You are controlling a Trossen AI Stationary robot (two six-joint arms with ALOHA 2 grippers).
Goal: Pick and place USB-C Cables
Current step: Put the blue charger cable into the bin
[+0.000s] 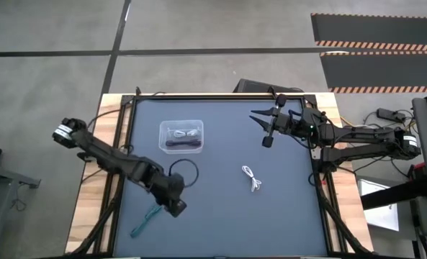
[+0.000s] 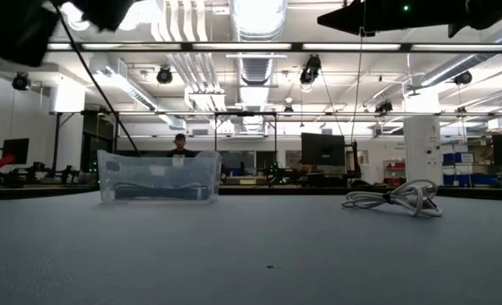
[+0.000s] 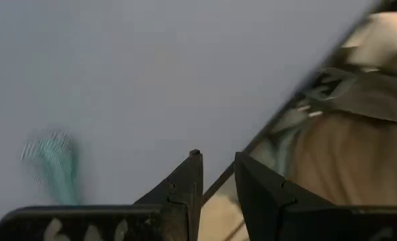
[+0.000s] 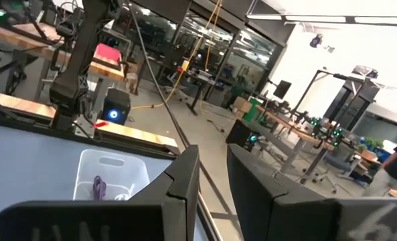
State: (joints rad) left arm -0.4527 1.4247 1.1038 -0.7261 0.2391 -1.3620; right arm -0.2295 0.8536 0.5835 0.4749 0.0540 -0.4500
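Left gripper (image 1: pixel 176 208) raised near teal cable (image 1: pixel 145 220)

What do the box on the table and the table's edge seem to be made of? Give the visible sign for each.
Clear box: probably thin transparent plastic, glossy; the room and the cables inside show through its walls.
Table edge: looks like pale unfinished wood, with light grain beside the dark mat, which looks matte and soft, perhaps rubber or fabric.

Grey concrete floor (image 1: pixel 47 86) with hazard-striped mats (image 1: pixel 375 29); ceiling ducts (image 2: pixel 259 59) and workbenches (image 4: pixel 298 130) beyond.
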